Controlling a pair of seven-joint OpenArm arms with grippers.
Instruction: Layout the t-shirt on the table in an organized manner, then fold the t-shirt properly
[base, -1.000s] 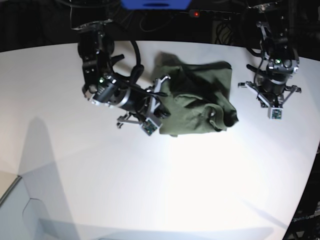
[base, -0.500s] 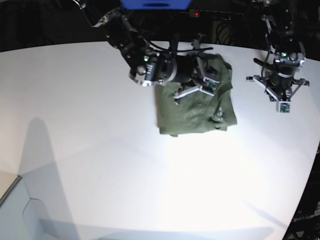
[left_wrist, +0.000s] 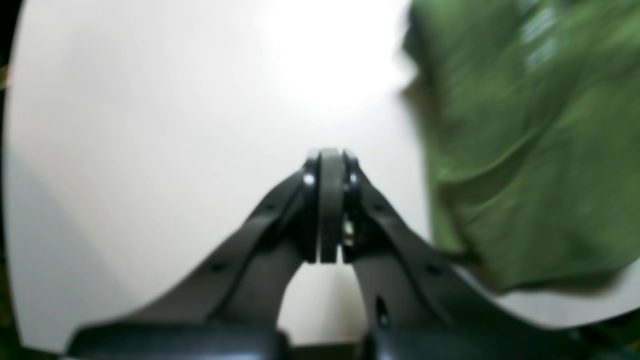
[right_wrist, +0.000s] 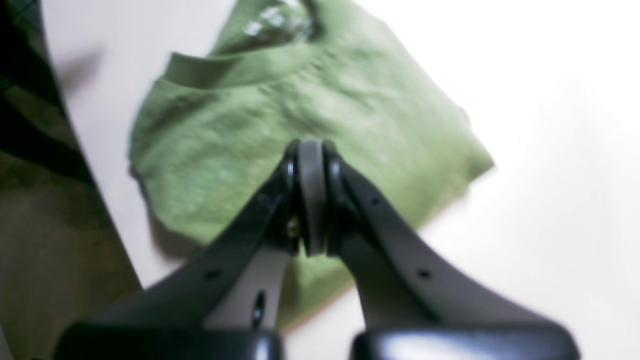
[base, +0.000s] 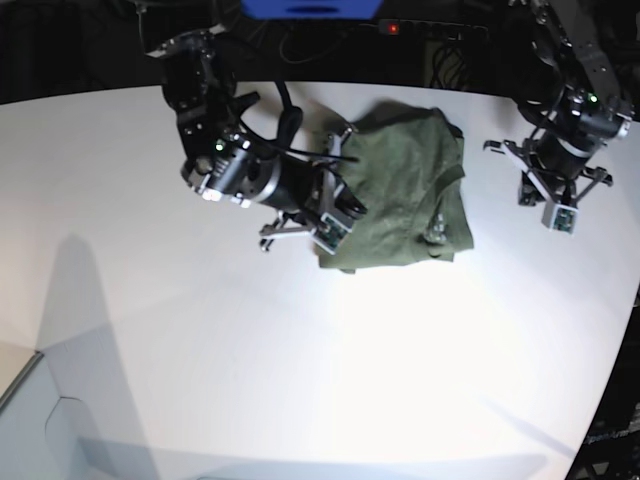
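Fabric of the olive-green t-shirt (base: 405, 195) lies folded into a rough rectangle on the white table (base: 300, 380), toward its far side, wrinkled, with the neck opening and its pale label showing at one end in my right wrist view. My right gripper (right_wrist: 311, 200) hangs over the shirt's edge with its jaws pressed together on nothing, the arm stretched well above the table beside the cloth. My left gripper (left_wrist: 329, 210) is likewise clenched and empty, poised above bare table just beside the shirt's other side.
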